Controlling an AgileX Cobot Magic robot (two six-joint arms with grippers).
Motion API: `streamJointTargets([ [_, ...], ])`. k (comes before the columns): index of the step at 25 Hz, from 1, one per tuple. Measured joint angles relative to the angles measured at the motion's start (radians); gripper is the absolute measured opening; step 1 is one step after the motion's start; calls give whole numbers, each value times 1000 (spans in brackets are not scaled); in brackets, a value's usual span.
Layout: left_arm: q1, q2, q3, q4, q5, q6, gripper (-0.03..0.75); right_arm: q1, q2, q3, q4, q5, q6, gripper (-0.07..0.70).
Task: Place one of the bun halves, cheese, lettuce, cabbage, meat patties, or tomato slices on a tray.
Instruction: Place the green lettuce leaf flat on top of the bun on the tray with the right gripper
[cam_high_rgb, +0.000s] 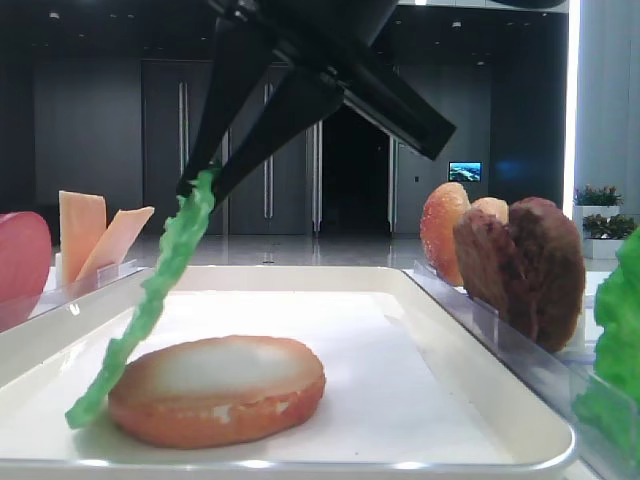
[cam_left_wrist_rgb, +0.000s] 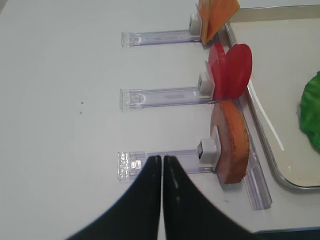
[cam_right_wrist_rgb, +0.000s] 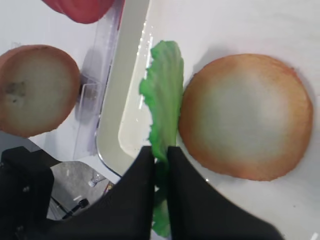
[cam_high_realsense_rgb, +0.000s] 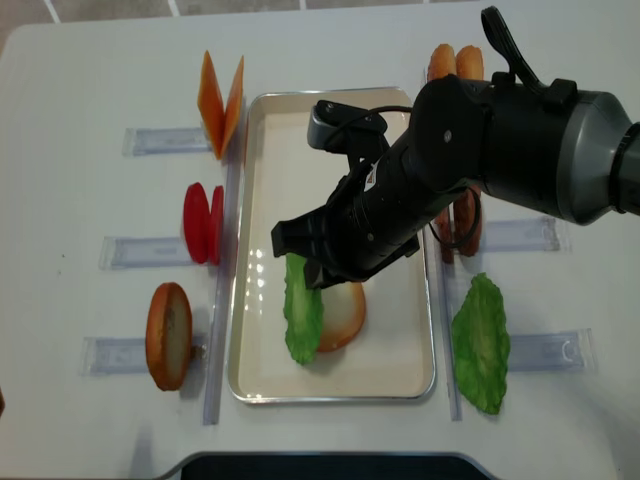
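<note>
My right gripper (cam_right_wrist_rgb: 160, 152) is shut on the top edge of a ruffled green lettuce (cam_right_wrist_rgb: 162, 100) leaf. The leaf (cam_high_rgb: 150, 300) hangs slanted over the off-white tray (cam_high_realsense_rgb: 250, 200), and its lower end reaches the tray's floor beside a bun half (cam_high_rgb: 215, 390) lying flat face up. From above, the lettuce (cam_high_realsense_rgb: 302, 310) overlaps that bun half's (cam_high_realsense_rgb: 345, 315) left edge. My left gripper (cam_left_wrist_rgb: 162, 159) is shut on nothing, over the table left of the tray, near a clear holder with another bun half (cam_left_wrist_rgb: 231, 142).
Left of the tray, clear holders carry cheese (cam_high_realsense_rgb: 221, 100), tomato slices (cam_high_realsense_rgb: 203, 222) and a bun half (cam_high_realsense_rgb: 168, 335). To its right stand bun halves (cam_high_realsense_rgb: 452, 62), meat patties (cam_high_rgb: 525, 265) and a second lettuce leaf (cam_high_realsense_rgb: 480, 345). The right arm (cam_high_realsense_rgb: 500, 130) spans the tray's upper right.
</note>
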Motion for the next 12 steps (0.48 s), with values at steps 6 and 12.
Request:
streamJointTargets([
  [6, 0, 0, 0, 0, 0, 0, 0, -9, 0, 0, -39, 5, 0, 65],
  [12, 0, 0, 0, 0, 0, 0, 0, -9, 0, 0, -117, 7, 0, 65],
])
